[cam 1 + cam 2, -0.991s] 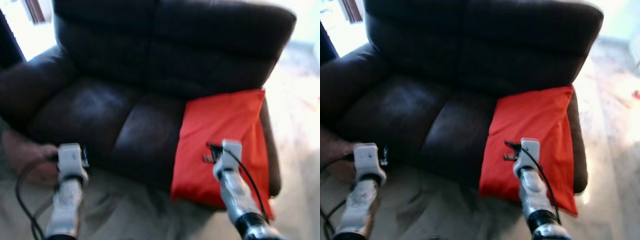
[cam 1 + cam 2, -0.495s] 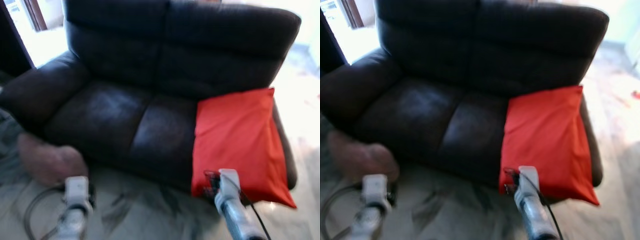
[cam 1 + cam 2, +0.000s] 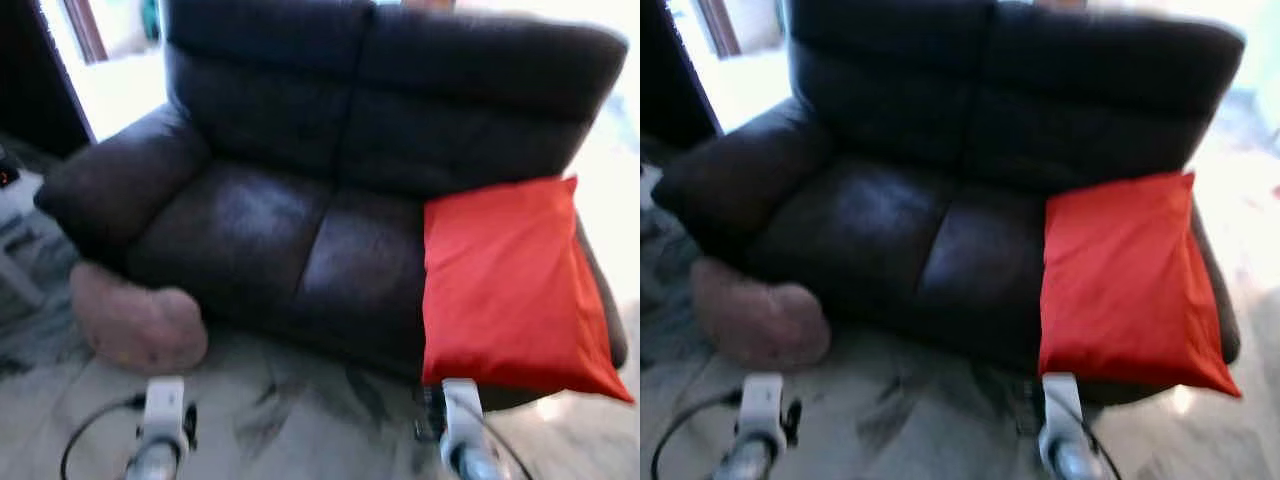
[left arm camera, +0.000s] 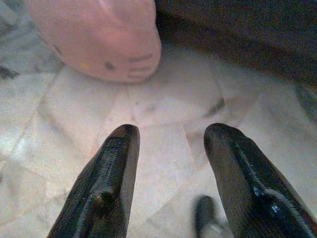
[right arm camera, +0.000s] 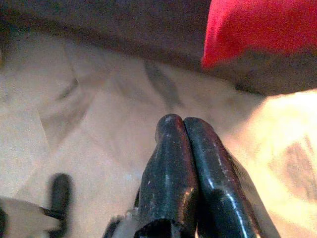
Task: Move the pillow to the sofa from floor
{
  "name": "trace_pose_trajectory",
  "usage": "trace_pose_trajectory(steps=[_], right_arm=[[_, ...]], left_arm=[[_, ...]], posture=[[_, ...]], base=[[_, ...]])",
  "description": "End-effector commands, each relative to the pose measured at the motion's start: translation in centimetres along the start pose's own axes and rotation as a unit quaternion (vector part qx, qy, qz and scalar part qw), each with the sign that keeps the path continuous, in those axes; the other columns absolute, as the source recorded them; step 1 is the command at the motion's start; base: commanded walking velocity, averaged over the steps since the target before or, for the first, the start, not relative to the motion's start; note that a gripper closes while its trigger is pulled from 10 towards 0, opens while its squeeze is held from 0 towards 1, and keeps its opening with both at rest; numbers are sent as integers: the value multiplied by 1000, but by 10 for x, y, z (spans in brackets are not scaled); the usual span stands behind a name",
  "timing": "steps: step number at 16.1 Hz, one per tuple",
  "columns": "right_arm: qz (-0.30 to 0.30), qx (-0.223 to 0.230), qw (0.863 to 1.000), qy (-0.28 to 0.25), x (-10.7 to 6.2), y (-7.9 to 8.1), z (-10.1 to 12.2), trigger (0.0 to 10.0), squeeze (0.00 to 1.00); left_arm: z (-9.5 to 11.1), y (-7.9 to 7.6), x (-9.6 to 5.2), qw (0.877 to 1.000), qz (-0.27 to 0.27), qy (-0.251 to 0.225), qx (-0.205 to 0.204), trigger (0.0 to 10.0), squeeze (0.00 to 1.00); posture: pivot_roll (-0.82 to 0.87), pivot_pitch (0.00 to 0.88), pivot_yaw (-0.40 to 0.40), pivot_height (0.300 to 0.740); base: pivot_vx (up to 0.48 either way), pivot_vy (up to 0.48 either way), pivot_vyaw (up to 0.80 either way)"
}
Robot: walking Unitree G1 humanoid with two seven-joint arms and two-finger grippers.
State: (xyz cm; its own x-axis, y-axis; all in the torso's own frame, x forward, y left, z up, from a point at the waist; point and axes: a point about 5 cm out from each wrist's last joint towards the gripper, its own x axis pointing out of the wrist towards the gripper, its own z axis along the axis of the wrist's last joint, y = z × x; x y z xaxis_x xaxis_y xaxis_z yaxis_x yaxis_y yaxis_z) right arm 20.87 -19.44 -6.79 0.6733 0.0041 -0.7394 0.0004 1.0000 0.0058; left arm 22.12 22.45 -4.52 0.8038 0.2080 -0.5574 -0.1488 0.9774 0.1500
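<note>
Left wrist view: spread fingers (image 4: 109, 188) over floor, pink pillow (image 4: 99, 37) cropped; right fingers (image 5: 185, 168) pressed together.

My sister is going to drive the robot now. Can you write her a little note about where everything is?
Left gripper: open, holding nothing, low over the pale marble floor.
Right gripper: shut, holding nothing, low over the floor by the sofa's front edge.
Bright red square fabric pillow: lying on the right seat of the dark brown leather sofa, one corner hanging past the front edge.
Pink plush cushion with a cat face: on the floor at the sofa's left front corner, ahead of the left gripper.
Done: the red pillow is on the sofa.
Left: perhaps the pink cushion, if it counts.
</note>
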Motion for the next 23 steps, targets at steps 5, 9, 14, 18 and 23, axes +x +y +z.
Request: trace_pose_trajectory(steps=[5,9,14,18,23], right_arm=[[6,-10,999,40,-3,5,-19,10000,0],[11,-14,998,54,-1,15,-19,10000,0],[17,-18,998,54,0,21,-16,10000,0],[18,-31,998,59,0,20,-17,10000,0],[21,-29,998,56,0,21,-17,10000,0]], left_arm=[[-17,7,-5,999,4,33,11,10000,0],[-20,9,-6,999,9,42,4,10000,0],[-22,8,-6,999,9,42,1,10000,0],[-24,10,-7,999,13,45,0,10000,0],[-24,10,-7,999,14,46,0,10000,0]], posture=[[131,135,-94,730],[131,141,-96,730],[130,145,-97,730],[133,143,-95,730],[135,132,-90,730]], base=[[0,337,0],[0,335,0],[0,339,-419],[0,343,0],[0,361,0]])
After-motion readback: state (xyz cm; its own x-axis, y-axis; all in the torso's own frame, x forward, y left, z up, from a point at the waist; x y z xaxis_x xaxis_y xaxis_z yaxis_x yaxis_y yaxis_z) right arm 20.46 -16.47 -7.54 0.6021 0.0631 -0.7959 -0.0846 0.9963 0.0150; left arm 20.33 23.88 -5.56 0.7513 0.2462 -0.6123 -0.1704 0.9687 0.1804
